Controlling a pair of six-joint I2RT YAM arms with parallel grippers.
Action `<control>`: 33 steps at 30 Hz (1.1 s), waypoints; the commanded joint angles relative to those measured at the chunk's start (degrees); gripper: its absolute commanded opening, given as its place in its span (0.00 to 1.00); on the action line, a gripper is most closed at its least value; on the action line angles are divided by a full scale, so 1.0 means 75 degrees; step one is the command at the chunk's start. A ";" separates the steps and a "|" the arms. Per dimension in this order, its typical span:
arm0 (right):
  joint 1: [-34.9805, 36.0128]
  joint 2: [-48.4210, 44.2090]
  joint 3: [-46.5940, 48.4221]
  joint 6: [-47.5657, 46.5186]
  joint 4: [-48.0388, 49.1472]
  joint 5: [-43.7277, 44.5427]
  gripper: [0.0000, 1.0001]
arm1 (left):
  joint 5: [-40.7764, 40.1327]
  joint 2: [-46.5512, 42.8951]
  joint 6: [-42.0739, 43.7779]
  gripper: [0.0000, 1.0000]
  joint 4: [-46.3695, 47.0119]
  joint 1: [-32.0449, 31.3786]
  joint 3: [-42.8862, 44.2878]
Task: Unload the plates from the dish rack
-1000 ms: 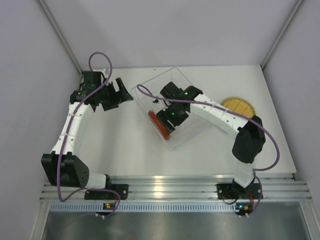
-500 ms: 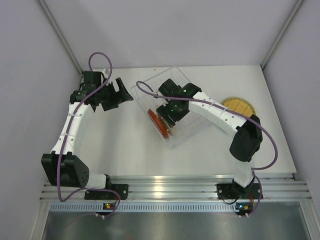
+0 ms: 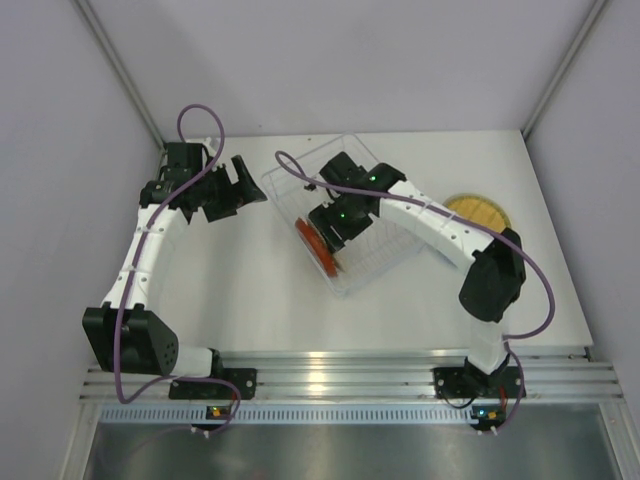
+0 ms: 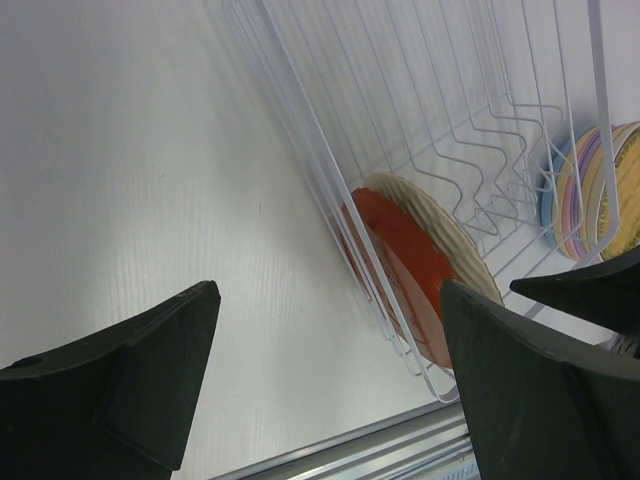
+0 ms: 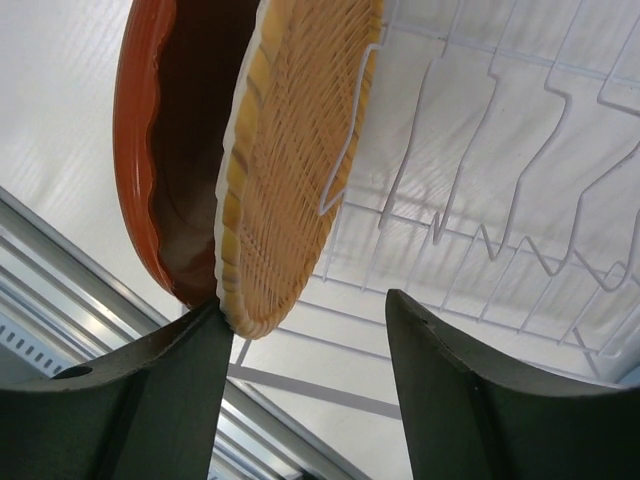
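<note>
Right wrist: R hand (image 5: 305, 300) agape by plates (image 5: 290, 150)

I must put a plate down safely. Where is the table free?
Bare: the white table between the white wire dish rack and the near metal rail. Crowded: the rack's near end, with the upright red round plate, woven yellow plate and right fingers.

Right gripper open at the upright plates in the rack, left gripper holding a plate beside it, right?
No. The left gripper holds nothing: the left wrist view shows its jaws open and empty beside the dish rack. The right gripper is open at the upright plates.
</note>
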 commanded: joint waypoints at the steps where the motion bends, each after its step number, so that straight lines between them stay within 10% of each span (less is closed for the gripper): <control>1: -0.0186 0.0133 0.0376 0.0132 0.0541 -0.0318 0.61 | -0.0044 -0.0261 0.0124 0.97 0.0006 -0.0013 -0.0013; 9: -0.0233 0.0391 0.0670 0.0225 0.0600 -0.0375 0.45 | -0.0032 -0.0250 0.0135 0.97 -0.0018 -0.0013 0.0010; 17: -0.0397 0.0415 0.0576 0.0272 0.0752 -0.1243 0.00 | -0.0044 -0.0226 0.0135 0.97 -0.0018 -0.0013 0.0022; 33: -0.1557 -0.0382 0.0880 0.1033 0.1396 -0.3036 0.00 | 0.0003 -0.0191 0.0124 0.97 -0.0006 -0.0013 0.0057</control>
